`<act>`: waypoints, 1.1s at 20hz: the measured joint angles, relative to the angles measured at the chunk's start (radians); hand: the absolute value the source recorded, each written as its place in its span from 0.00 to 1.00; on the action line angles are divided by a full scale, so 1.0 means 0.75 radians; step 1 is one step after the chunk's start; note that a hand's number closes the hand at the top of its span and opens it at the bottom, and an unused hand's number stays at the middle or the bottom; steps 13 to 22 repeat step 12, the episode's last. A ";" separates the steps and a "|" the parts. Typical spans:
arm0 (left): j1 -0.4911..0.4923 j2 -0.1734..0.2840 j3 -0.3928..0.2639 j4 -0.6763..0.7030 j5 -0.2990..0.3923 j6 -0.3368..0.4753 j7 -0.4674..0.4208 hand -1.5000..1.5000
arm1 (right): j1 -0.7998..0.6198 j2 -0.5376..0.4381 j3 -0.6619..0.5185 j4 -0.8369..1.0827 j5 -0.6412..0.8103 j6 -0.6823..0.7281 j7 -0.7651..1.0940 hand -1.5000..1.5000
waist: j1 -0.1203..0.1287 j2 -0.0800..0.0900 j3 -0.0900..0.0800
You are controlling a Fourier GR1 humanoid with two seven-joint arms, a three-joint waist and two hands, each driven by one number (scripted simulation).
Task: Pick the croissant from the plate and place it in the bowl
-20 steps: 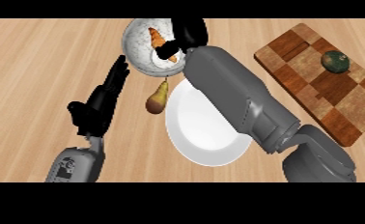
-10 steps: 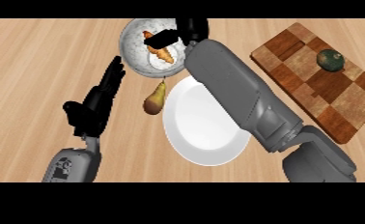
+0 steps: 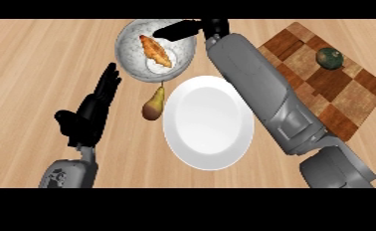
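The golden-brown croissant [image 3: 155, 51] lies inside the grey speckled bowl [image 3: 131, 55] at the top of the counter. My right hand [image 3: 192, 28] hovers over the bowl's far right rim, fingers straight and pointing left, holding nothing. The white plate [image 3: 209, 122] sits bare below the bowl, partly under my right forearm. My left hand [image 3: 89, 114] rests open at the lower left, fingers up, apart from everything.
A brown pear [image 3: 152, 106] lies between the bowl and the plate's left edge. A checkered wooden cutting board [image 3: 317, 78] at the right carries a dark green round fruit [image 3: 330, 57].
The croissant has gone from my right hand into the bowl, and that hand's fingers have straightened and lifted away to the right. The left hand has not moved.
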 measured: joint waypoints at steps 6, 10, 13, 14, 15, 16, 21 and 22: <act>-0.015 0.005 0.022 0.004 0.004 -0.004 0.007 0.50 | 0.140 -0.033 -0.051 -0.143 -0.018 0.141 -0.051 0.00 | -0.015 -0.005 0.000; -0.001 -0.009 0.011 -0.027 -0.010 0.011 0.033 0.50 | 0.266 -0.072 -0.039 -0.308 0.003 0.217 -0.018 0.00 | -0.024 -0.009 0.000; 0.011 -0.011 0.011 -0.026 -0.016 0.010 0.015 0.50 | 0.313 -0.081 -0.044 -0.349 0.022 0.243 -0.017 0.00 | -0.022 -0.008 0.000; 0.011 -0.011 0.011 -0.026 -0.016 0.010 0.015 0.50 | 0.313 -0.081 -0.044 -0.349 0.022 0.243 -0.017 0.00 | -0.022 -0.008 0.000; 0.011 -0.011 0.011 -0.026 -0.016 0.010 0.015 0.50 | 0.313 -0.081 -0.044 -0.349 0.022 0.243 -0.017 0.00 | -0.022 -0.008 0.000; 0.011 -0.011 0.011 -0.026 -0.016 0.010 0.015 0.50 | 0.313 -0.081 -0.044 -0.349 0.022 0.243 -0.017 0.00 | -0.022 -0.008 0.000; 0.011 -0.011 0.011 -0.026 -0.016 0.010 0.015 0.50 | 0.313 -0.081 -0.044 -0.349 0.022 0.243 -0.017 0.00 | -0.022 -0.008 0.000; 0.011 -0.011 0.011 -0.026 -0.016 0.010 0.015 0.50 | 0.313 -0.081 -0.044 -0.349 0.022 0.243 -0.017 0.00 | -0.022 -0.008 0.000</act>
